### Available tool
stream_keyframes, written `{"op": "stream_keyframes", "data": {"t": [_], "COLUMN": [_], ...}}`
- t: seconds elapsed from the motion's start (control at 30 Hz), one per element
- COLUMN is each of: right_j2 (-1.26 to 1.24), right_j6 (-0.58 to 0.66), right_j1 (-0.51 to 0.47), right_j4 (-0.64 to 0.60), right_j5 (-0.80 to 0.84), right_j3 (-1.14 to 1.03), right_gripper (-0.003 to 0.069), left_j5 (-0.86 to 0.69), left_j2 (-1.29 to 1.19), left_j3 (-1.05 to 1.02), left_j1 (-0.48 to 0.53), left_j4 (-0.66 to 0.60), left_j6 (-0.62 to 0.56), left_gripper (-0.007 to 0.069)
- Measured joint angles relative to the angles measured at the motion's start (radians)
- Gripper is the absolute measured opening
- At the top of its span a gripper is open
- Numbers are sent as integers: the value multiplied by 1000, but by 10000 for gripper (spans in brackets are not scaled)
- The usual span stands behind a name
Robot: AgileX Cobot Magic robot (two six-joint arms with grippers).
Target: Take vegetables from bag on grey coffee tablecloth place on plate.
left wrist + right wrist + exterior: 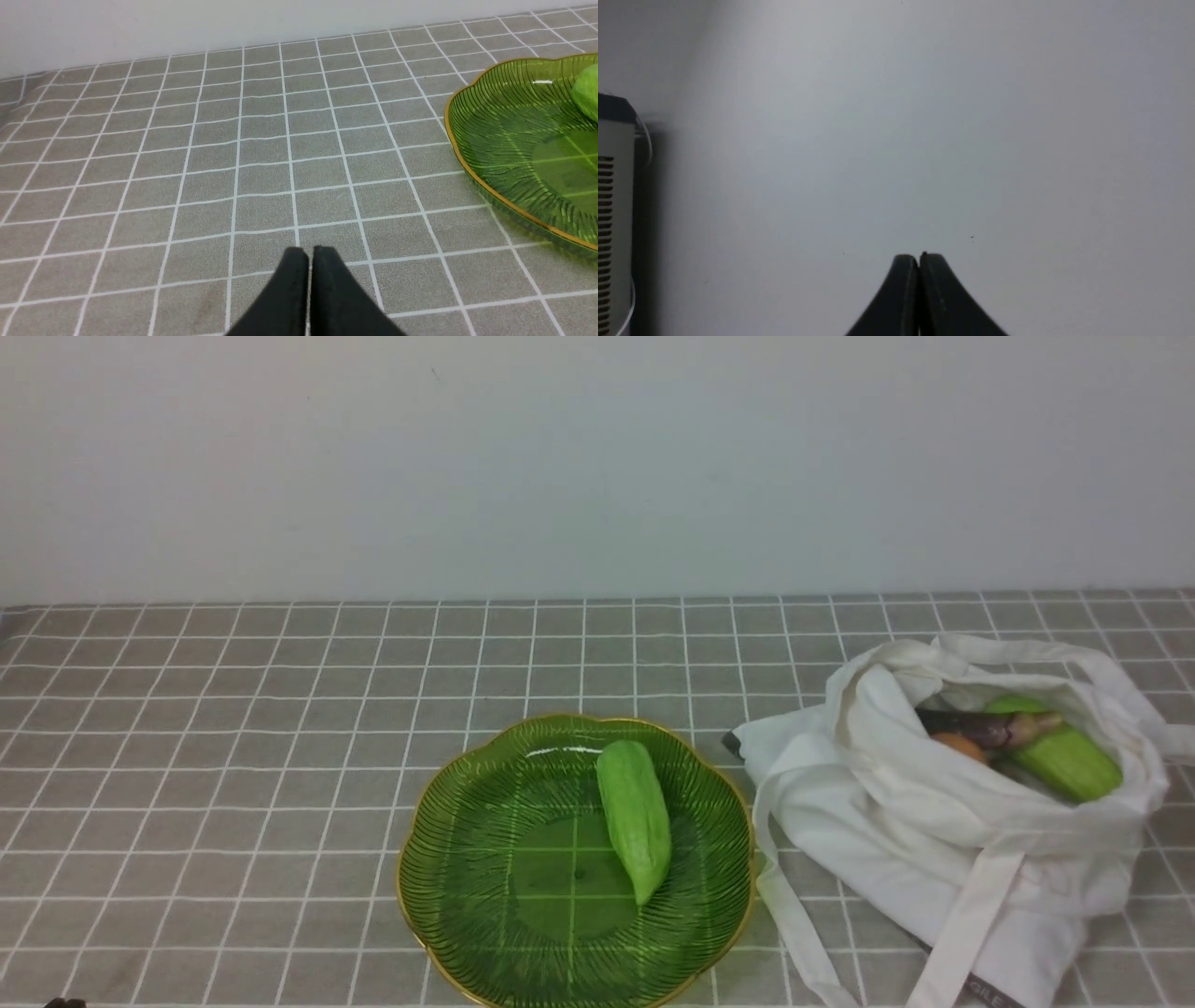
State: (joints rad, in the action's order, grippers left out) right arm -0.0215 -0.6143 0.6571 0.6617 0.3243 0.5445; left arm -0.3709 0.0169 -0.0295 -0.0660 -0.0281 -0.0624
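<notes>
A light green gourd (pixel 635 819) lies on the green glass plate (pixel 467 887) at the front middle of the tablecloth (pixel 233 709). The white bag (pixel 943 831) lies open to the right of the plate. Inside it show a second green gourd (pixel 1064 756), a dark purplish stalk (pixel 980 726) and a small orange vegetable (pixel 960 745). My left gripper (pixel 309 252) is shut and empty, low over bare cloth to the left of the plate (pixel 490 140). My right gripper (pixel 918 257) is shut and empty, facing a blank wall; it is out of the front view.
A pale wall rises behind the table's far edge. The bag's long straps (pixel 794 915) trail over the cloth toward the plate's right rim. A grey vented box (pixel 612 210) stands at the edge of the right wrist view.
</notes>
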Motion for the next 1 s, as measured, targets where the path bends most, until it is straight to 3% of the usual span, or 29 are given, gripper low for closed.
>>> {"op": "stream_keyframes", "data": {"t": [0.23,0.43,0.5,0.53,0.57,0.77,0.87,1.0], "right_j2": [0,0,0,0,0,0,0,0], "right_j6": [-11,-27,72,190,206,638,728,759], "right_j1": [1,1,1,1,1,1,1,1], "right_j4": [-2,-97,-235,-341,-373,-735,-814,-826], "right_j5": [-3,-4,-3,-3,-3,-5,-24,-39], "right_j3": [-3,-14,-30,-46,-51,-126,-176,-248], "right_gripper": [-12,-12,-11,-11,-11,-11,-11,-11], "left_j5": [0,0,0,0,0,0,0,0], "left_j2": [0,0,0,0,0,0,0,0], "left_j3": [0,0,0,0,0,0,0,0], "left_j1": [0,0,0,0,0,0,0,0], "left_j4": [0,1,1,1,1,1,1,1], "left_j6": [0,0,0,0,0,0,0,0], "left_gripper": [-5,-5,-5,-5,-5,-5,-5,-5]}}
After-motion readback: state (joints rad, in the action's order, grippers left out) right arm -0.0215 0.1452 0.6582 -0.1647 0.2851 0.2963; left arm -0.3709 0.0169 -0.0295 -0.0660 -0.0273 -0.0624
